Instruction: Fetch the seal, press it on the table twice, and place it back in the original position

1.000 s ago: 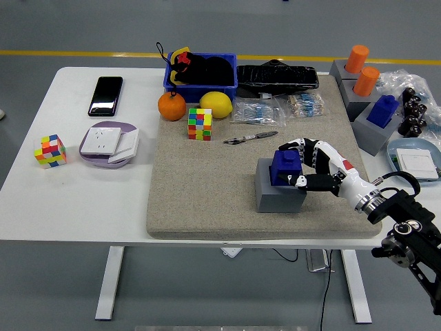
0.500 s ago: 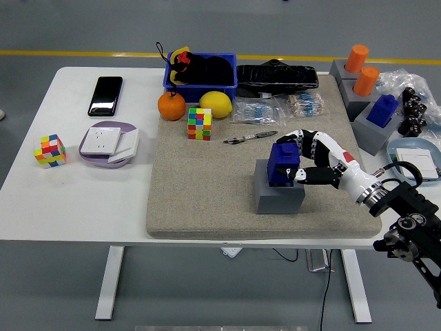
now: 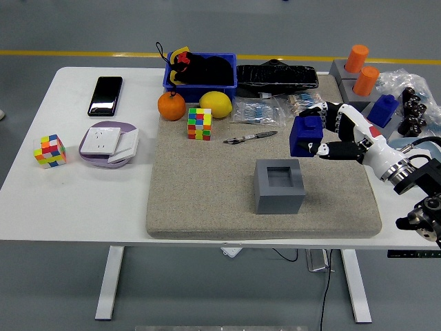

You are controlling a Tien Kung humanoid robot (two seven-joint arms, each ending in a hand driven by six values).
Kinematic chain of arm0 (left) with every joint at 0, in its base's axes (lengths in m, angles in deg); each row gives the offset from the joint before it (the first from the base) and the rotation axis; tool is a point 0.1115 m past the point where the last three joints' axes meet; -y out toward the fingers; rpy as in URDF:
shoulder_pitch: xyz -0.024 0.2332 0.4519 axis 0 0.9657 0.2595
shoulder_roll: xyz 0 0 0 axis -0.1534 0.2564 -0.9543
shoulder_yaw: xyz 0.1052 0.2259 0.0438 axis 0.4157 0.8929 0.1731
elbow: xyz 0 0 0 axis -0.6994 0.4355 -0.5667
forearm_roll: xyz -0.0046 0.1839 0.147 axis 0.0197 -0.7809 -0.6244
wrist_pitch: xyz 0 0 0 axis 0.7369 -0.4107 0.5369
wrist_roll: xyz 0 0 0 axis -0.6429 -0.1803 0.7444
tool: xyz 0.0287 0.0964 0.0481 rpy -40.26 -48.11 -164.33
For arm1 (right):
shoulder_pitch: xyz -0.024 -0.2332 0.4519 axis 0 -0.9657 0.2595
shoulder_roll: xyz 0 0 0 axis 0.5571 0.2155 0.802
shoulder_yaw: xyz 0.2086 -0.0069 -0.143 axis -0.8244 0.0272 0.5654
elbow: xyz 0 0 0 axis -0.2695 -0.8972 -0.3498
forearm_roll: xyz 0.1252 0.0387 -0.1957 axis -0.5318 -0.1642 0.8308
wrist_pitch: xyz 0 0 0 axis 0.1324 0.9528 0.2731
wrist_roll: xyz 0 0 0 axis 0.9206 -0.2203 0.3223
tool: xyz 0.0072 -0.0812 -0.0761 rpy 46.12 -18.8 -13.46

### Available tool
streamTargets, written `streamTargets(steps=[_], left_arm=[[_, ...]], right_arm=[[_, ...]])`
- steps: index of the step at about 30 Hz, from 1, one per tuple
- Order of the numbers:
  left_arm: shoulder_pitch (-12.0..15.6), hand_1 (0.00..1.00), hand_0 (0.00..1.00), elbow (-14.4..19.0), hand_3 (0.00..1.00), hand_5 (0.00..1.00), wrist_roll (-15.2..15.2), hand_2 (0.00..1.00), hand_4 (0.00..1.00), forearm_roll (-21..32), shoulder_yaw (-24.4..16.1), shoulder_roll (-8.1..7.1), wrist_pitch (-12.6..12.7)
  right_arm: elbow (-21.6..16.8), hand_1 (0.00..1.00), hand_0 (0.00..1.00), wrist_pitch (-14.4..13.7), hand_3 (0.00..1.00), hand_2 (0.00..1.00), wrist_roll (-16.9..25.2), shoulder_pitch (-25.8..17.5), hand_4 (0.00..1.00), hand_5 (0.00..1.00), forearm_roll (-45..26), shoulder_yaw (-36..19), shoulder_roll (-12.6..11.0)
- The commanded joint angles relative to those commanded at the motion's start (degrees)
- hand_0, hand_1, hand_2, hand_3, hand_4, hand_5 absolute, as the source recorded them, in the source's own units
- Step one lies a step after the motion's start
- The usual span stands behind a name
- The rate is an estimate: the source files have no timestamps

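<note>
The blue seal hangs in the air above the beige mat, up and to the right of its grey holder. My right hand is shut on the seal, fingers wrapped round its right side. The holder stands on the mat with its square socket empty. My left arm does not show in the head view.
On the mat's far part lie a pen, a colour cube, a lemon, an orange and plastic bags. At the right stand grey holders with orange seals and a blue one. A phone, a socket and another cube lie at left.
My right hand has lifted the blue seal out of the grey holder and carried it up and to the right. The holder's socket now shows empty.
</note>
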Motion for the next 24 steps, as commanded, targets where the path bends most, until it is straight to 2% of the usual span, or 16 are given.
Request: streamTargets(steps=[5, 11, 24], left_arm=[[0.0, 0.749, 0.794, 0.03, 0.775, 0.469, 0.0, 0.738, 0.808, -0.04, -0.03, 0.06, -0.02], [0.04, 0.749, 0.794, 0.05, 0.775, 0.469, -0.04, 0.739, 0.807, -0.16, -0.09, 0.05, -0.01], [0.14, 0.75, 0.793, 0.1, 0.775, 0.469, -0.06, 0.738, 0.808, -0.3, -0.04, 0.17, -0.09]], right_arm=[[4.3, 0.507, 0.592, -0.52, 0.488, 0.508, 0.68, 0.02, 0.803, 0.002, 0.97, -2.87, 0.5], [9.01, 0.505, 0.593, -0.87, 0.489, 0.507, 1.41, -0.31, 0.801, 0.002, 1.73, -3.69, 1.12], [15.28, 0.5, 0.594, -1.64, 0.486, 0.5, 3.77, -2.0, 0.791, 0.002, 2.2, -2.5, 3.46]])
